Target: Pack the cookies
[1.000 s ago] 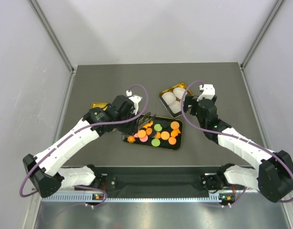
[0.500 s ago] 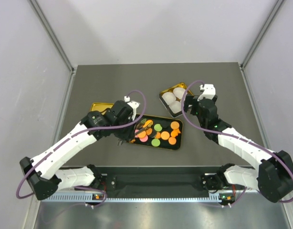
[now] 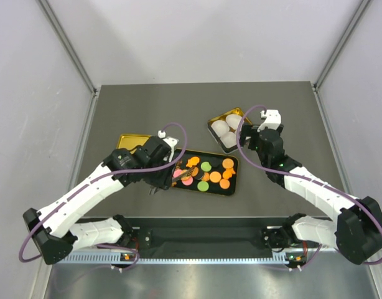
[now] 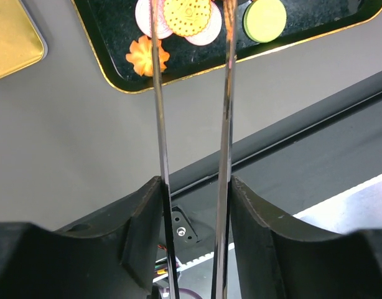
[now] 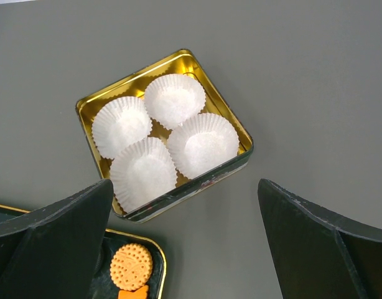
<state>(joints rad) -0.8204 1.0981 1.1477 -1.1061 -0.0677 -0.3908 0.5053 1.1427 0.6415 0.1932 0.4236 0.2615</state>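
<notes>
The cookies [image 3: 206,174] lie in the tray [image 4: 104,31] on the surface [image 3: 147,112]. No cups [image 5: 175,99] in the tin [image 5: 134,77] hold one yet. The left tool [image 4: 191,25] is partly open around an orange cookie [image 4: 186,15] and does not seem to pinch it. The right tool [image 5: 185,240] is wide open and empty above the tin.

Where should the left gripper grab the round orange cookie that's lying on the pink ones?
Probably by its rim, at two opposite edges, coming down from above. The round orange cookie lies flat but raised on the pink cookies, so its edge is exposed, and the left gripper has its thin fingers open either side of it.
</notes>
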